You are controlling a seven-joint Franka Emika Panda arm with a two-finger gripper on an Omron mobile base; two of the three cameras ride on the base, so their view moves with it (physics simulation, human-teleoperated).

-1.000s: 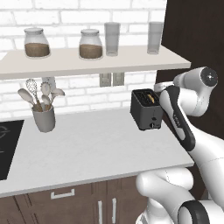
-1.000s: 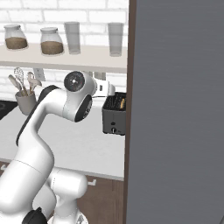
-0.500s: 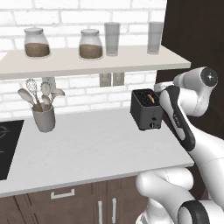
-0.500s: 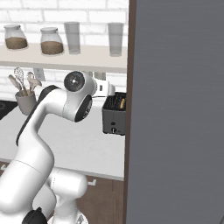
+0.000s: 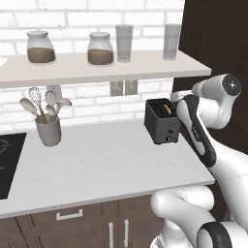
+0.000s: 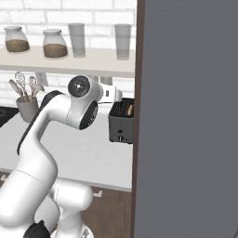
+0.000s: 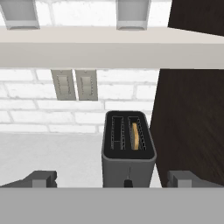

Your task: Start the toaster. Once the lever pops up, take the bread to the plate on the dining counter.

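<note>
The claw (image 7: 112, 178) stands wide open and holds nothing; in the hand view its two grey fingertips (image 7: 40, 178) sit far apart at seven and five o'clock, straddling the toaster (image 7: 129, 153) from in front without touching it. The toaster is dead ahead at six o'clock in that view, near the back of the grey-white worktop (image 5: 97, 164). Its lever (image 7: 128, 182) shows as a small dark tab low on the front face, right at the bottom edge. The bread (image 7: 136, 135) stands on edge in the right-hand slot, its tan top visible; the other slot looks empty. From the left base view the toaster (image 5: 162, 120) sits at about two o'clock, and from the right base view (image 6: 121, 122) near the middle, tucked against a tall dark panel (image 6: 186, 116).

Behind it, at twelve o'clock, are the brick wall with two wall switches (image 7: 75, 84), then the shelf (image 5: 97, 65) with jars and glasses. A utensil holder (image 5: 47, 130) stands well apart, at nine o'clock.

The likely next step is waiting for the lever to pop up, then taking the bread. The risk, as I judge it, is that a fingertip lands beside the small lever and skids down the front, or shoves the light toaster backward or against the dark panel instead of latching it.
</note>
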